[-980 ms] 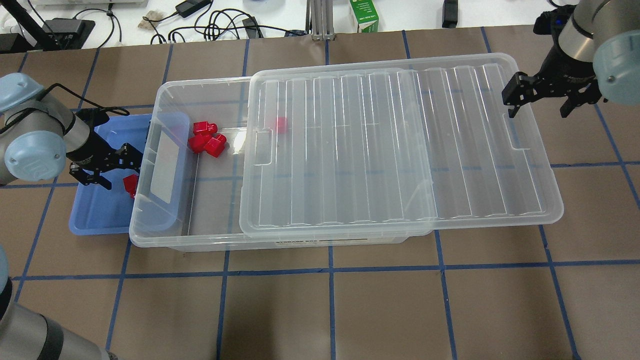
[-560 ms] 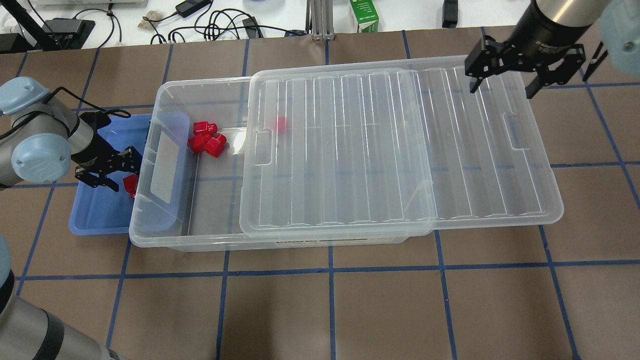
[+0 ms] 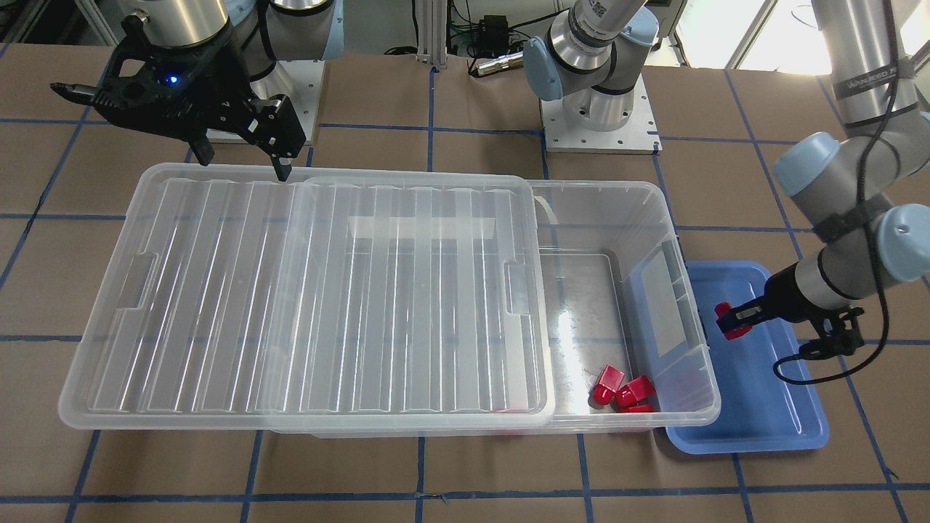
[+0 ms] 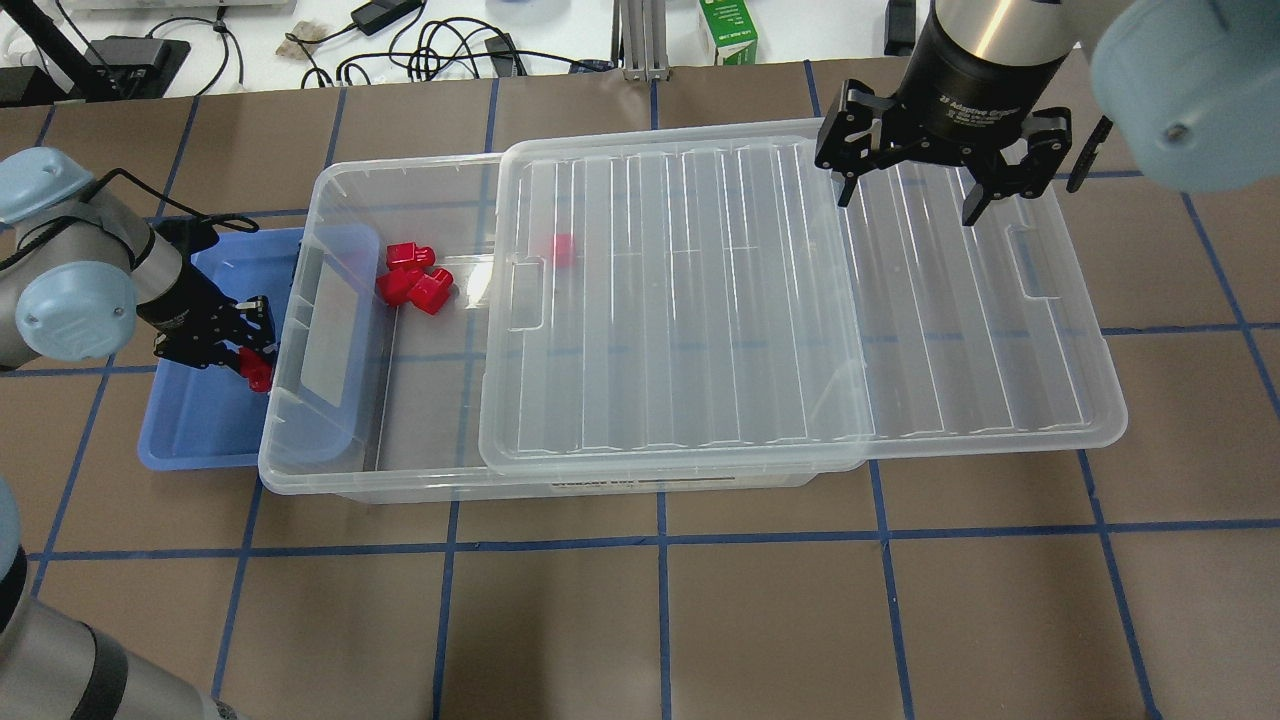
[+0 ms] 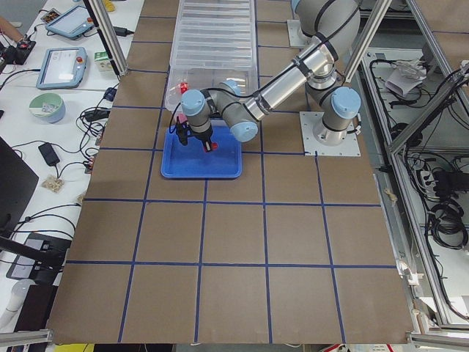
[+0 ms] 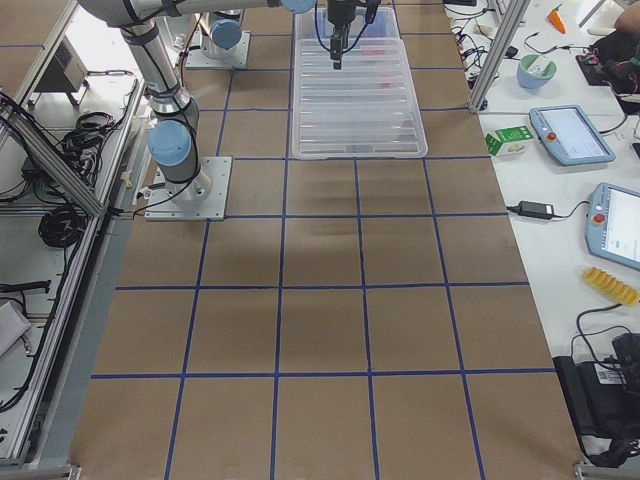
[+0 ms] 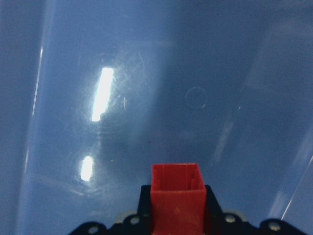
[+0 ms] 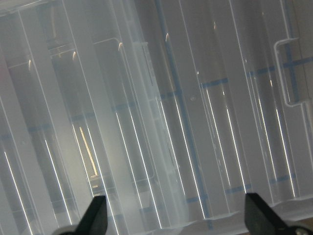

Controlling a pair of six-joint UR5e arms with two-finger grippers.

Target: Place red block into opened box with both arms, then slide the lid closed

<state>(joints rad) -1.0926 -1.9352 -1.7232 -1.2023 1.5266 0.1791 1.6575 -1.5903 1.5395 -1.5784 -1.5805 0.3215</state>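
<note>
— What did we see at the left pincer (image 3: 737, 317)?
— We saw it drawn in narrow on the red block (image 4: 258, 372). It clamped the block from both sides, and the block's end stuck out past the tips.
— Where was that, taken from the box (image 4: 300, 470)?
— It was just outside the box's short end on the robot's left. The block hung over the floor of the blue tray (image 4: 190, 430), which sat against that end.
— And the right pincer (image 4: 908, 198)?
— We found it spread wide with nothing in it, tips pointing down. It hung above the lid (image 4: 780, 300), about where the lid ran out past the box's other short end.
— How did the lid lie?
— It lay flat on the box's rim, shifted toward the robot's right, so the box stood uncovered at the tray end. In that uncovered part we saw a cluster of red blocks (image 4: 415, 280) near the long wall away from the robot. A lone red block (image 4: 563, 248) showed through the lid. The box rested on the brown surface (image 4: 700, 620).
</note>
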